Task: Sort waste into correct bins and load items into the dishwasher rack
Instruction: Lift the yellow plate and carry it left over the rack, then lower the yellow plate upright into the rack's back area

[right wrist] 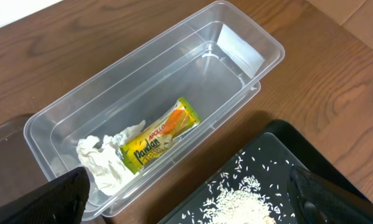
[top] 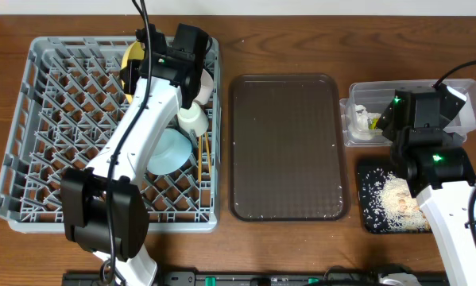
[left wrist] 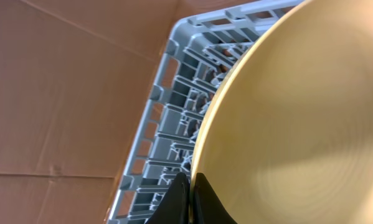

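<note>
Wooden bench (top: 285, 32) carries the grey rack (top: 19, 143); left jaws pinch the yellow plate (left wrist: 298, 112), seemingly upright, at its far corner. Right jaws gape above the clear tub (right wrist: 236, 46) holding wrapper (right wrist: 158, 140) and napkin (right wrist: 102, 158).

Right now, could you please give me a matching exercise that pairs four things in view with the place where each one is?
Things:
1. yellow plate
2. snack wrapper
3. food scraps
4. brown tray

Places:
A. on the black tray
B. in the grey rack
C. between the rack and the tub
D. in the clear tub

Pairs: 1-B, 2-D, 3-A, 4-C.
</note>
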Action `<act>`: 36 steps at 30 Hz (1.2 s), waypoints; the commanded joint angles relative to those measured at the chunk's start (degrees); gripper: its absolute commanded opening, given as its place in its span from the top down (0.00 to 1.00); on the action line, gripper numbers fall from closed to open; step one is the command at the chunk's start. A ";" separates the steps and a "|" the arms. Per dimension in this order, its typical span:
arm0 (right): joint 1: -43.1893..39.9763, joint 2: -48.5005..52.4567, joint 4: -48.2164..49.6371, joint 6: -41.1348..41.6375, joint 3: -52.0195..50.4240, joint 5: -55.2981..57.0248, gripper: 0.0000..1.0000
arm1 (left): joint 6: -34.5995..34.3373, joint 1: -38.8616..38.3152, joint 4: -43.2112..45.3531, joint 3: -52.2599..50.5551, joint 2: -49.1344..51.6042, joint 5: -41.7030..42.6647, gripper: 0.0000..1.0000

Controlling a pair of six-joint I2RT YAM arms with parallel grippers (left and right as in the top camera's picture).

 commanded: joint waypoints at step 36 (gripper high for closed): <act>-0.15 -0.44 -0.13 0.72 0.59 0.83 0.01 | -9.66 -4.33 -1.51 -0.17 -19.19 35.85 0.31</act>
